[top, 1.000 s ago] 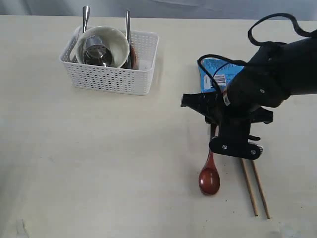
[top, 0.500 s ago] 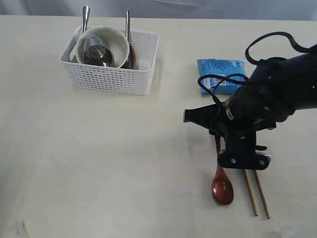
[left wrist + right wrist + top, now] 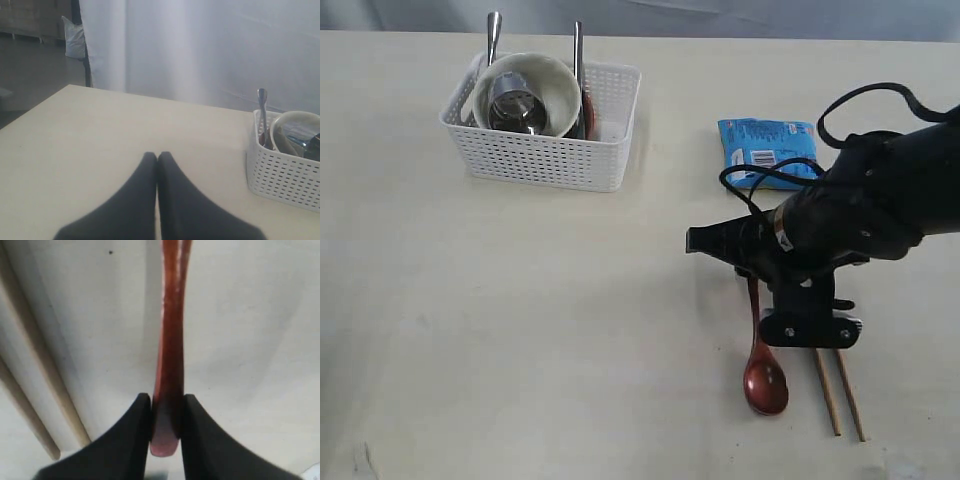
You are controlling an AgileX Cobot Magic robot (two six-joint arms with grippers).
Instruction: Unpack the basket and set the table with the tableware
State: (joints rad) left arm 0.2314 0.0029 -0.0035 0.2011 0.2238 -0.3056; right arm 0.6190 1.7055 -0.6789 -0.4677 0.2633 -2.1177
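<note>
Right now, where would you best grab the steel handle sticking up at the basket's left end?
Probably by its free top, coming straight down: the steel handle stands nearly upright above the basket rim, its lower part hidden behind the bowl.

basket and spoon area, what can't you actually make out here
- Exterior view: the bowl and cup in the basket hide the lower parts of two steel handles; knife or fork cannot be told.
- Exterior view: the right arm covers the handle end of the spoon and one end of the chopsticks.
- Exterior view: the print on the blue packet is too small to read.
- Left wrist view: the frame edge cuts the basket off.
</note>
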